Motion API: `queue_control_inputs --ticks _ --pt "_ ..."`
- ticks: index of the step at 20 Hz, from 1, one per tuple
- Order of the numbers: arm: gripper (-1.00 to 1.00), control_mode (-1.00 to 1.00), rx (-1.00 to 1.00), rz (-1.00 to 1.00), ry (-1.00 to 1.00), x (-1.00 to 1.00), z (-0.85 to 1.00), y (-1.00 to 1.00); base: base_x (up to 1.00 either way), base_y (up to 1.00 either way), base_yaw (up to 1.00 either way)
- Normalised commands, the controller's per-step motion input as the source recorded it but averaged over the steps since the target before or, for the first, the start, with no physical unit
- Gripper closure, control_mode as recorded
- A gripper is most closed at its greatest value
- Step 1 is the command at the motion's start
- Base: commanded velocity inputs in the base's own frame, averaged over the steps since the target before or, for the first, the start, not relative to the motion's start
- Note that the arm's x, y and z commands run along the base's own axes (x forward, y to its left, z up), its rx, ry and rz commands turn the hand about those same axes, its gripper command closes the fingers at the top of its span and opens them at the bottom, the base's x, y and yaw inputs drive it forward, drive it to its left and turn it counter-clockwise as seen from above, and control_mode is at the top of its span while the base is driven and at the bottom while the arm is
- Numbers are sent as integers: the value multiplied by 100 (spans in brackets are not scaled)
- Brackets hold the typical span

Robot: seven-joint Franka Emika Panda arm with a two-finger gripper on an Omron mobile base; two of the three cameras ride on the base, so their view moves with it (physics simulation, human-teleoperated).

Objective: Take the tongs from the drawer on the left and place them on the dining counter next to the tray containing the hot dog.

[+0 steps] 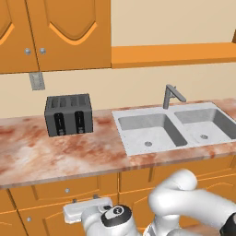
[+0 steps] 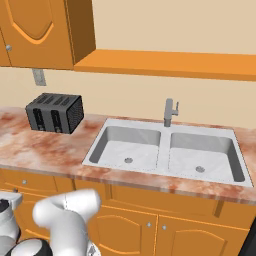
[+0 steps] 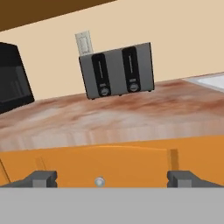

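The orange drawer (image 3: 131, 162) is shut, its flat front just under the marbled counter edge, with a small round silver knob (image 3: 99, 181). My gripper (image 3: 112, 179) is open and faces the drawer front up close, with the knob between its two dark fingertips (image 3: 42, 178) and a little left of the middle. From the left base view the gripper (image 1: 85, 199) sits low, right in front of the drawer (image 1: 46, 189) below the toaster. The tongs are hidden. The dining counter, the tray and the hot dog are out of view.
A dark grey toaster (image 1: 68, 115) stands on the marbled counter (image 1: 55, 154) by the wall. To its right lies a double sink (image 1: 170, 126) with a grey faucet (image 1: 171, 96). Orange wall cabinets (image 1: 55, 32) hang above. A black appliance (image 3: 11, 78) sits left of the toaster.
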Motion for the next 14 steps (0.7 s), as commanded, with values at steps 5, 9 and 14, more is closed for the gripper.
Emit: queue_control_inputs --ticks 5,9,14 --pt "-100 -100 -4 -1 0 22 -19 18 0 0 0" --pt "-100 -100 -5 -1 -1 9 -33 0 0 0 0" --pt "-100 -100 0 -1 -1 38 -3 0 0 0 0"
